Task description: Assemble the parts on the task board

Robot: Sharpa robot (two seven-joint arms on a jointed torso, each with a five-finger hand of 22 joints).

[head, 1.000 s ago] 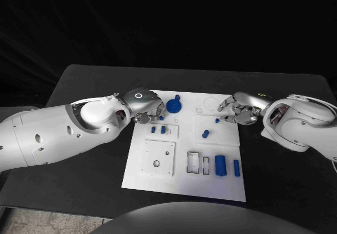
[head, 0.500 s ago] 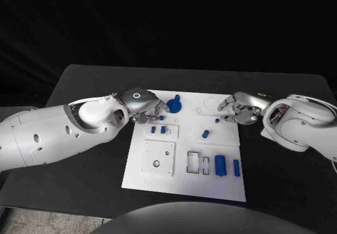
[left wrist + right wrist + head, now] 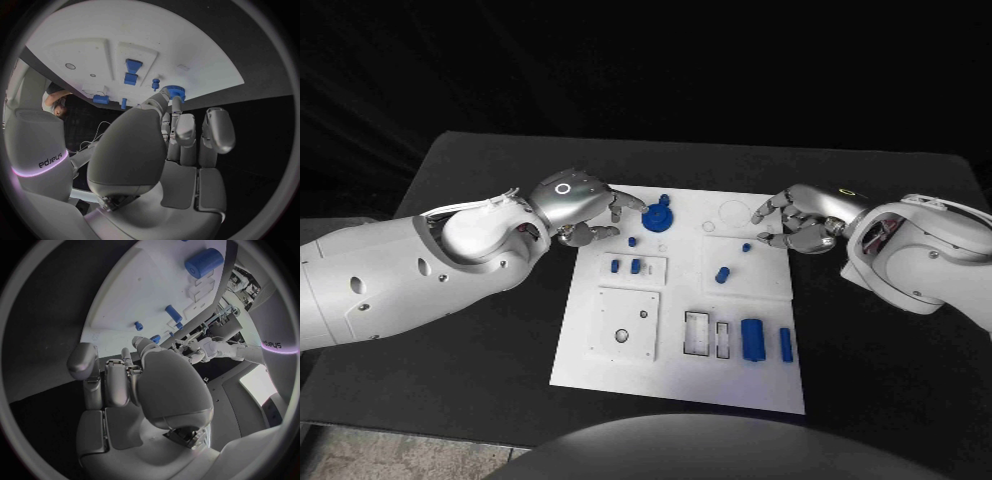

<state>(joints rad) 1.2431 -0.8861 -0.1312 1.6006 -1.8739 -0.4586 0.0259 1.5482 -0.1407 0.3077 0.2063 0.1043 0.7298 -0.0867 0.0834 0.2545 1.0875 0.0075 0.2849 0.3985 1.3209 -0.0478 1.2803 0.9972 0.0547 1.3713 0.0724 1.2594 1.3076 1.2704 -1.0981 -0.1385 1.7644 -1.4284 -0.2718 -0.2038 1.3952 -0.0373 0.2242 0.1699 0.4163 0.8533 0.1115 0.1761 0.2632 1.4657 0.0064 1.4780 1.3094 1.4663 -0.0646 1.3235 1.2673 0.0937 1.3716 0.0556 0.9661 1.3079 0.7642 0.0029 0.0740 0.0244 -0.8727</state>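
Blue parts point(image 3: 753, 339) mostly lie loose on your task board point(image 3: 678, 375); left hand point(image 3: 584, 208) and right hand point(image 3: 798, 222) flank it, fingers parted, empty

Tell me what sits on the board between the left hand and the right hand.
In the head view, between the left hand and the right hand lie a round blue part and bare task board with empty circular outlines.

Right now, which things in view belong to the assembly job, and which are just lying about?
Job:
task board
round blue part
several small blue parts
long blue parts
left hand
right hand

Lying about:
only the black table, which bears the board.
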